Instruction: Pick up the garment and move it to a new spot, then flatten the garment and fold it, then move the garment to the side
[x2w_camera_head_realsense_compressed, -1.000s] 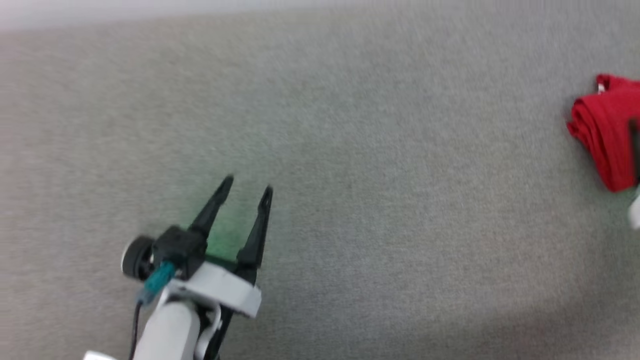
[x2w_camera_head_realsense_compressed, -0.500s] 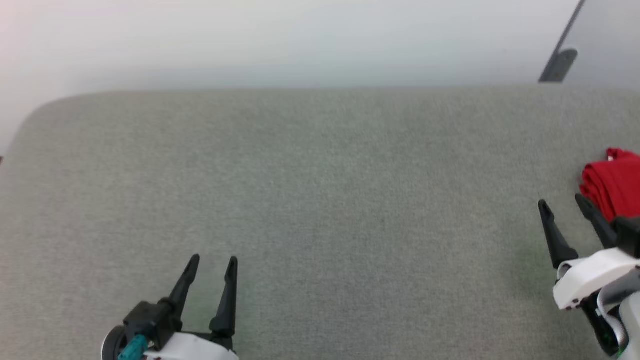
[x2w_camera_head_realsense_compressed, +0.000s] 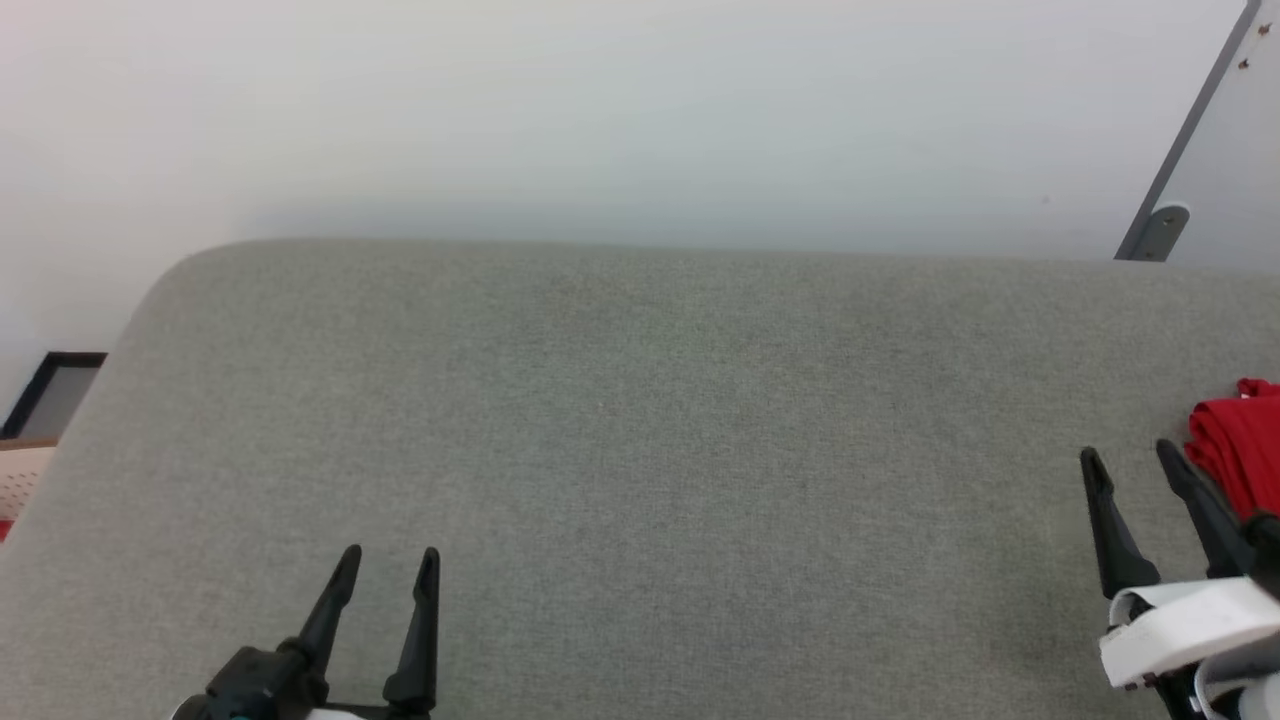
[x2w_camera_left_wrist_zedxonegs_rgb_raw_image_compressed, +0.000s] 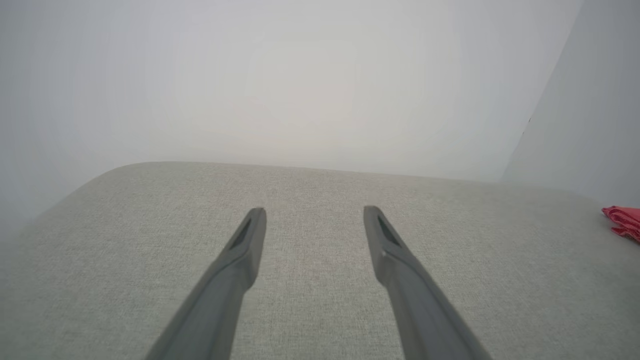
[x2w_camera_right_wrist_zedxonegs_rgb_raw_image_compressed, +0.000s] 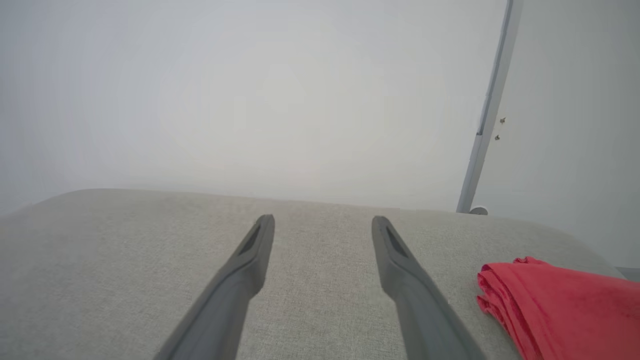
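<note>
The left hand (x2w_camera_head_realsense_compressed: 390, 553) hovered high over the grey fabric-covered surface (x2w_camera_head_realsense_compressed: 640, 400), fingers spread and empty, well apart from anything to grasp. The right hand (x2w_camera_head_realsense_compressed: 1128, 452) was likewise open and empty, just beside the folded red garment (x2w_camera_head_realsense_compressed: 1240, 450). The garment lay at the surface's far right edge, set aside there, I judged, with the folding done.
</note>
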